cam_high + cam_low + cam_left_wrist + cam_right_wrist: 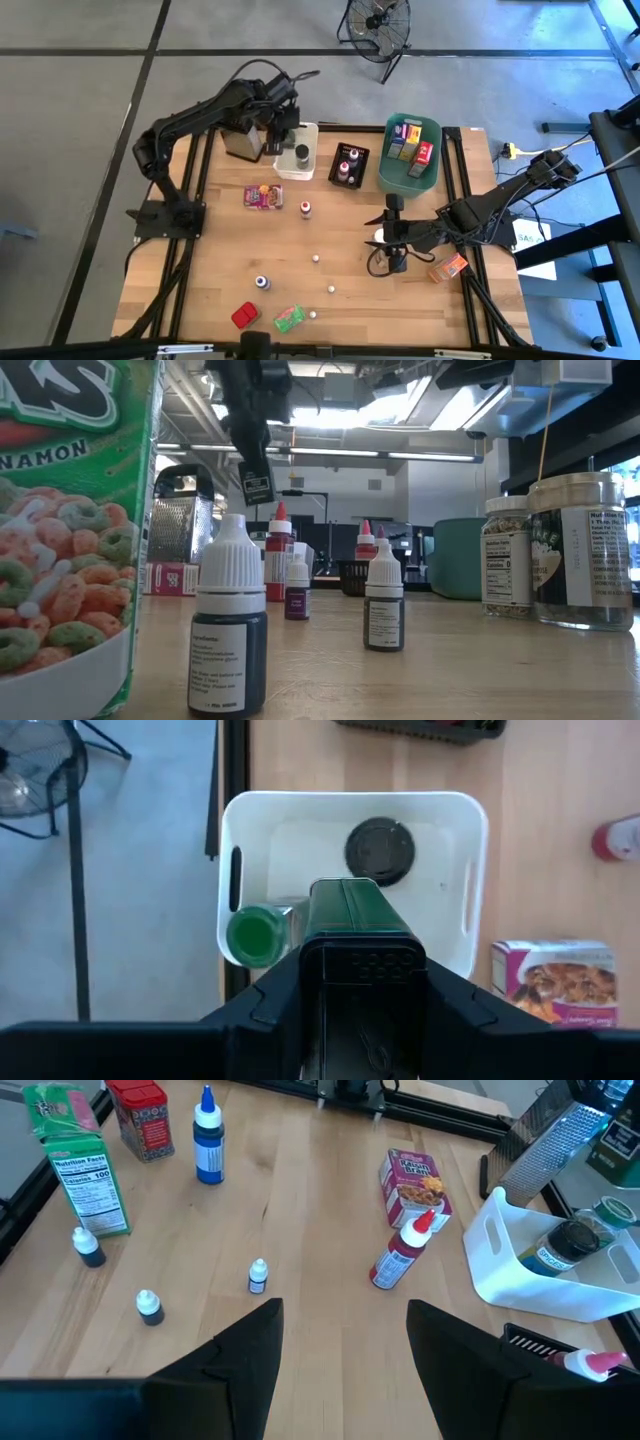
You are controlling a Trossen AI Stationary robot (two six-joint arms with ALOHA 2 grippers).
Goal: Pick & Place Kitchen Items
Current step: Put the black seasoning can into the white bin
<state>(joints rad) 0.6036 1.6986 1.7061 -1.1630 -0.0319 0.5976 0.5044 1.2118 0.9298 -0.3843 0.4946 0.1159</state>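
Two arms are out: the left hand (362, 982) hangs over the white bin (455, 815), clenched on a dark green tin (352, 905). It should lower clear of the green-lidded jar (256, 935) before releasing. The right hand (343, 1348) waits mid-surface, released and empty.

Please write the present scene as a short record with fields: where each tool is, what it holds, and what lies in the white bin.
left tool: above the white bin, shut on a dark green tin
right tool: open, holding nothing, above the table near the teal bin
white bin contents: a black-lidded jar and a green-lidded jar
teal bin contents: several small packets
loose on table: a red-capped bottle, a blue bottle, small dropper bottles
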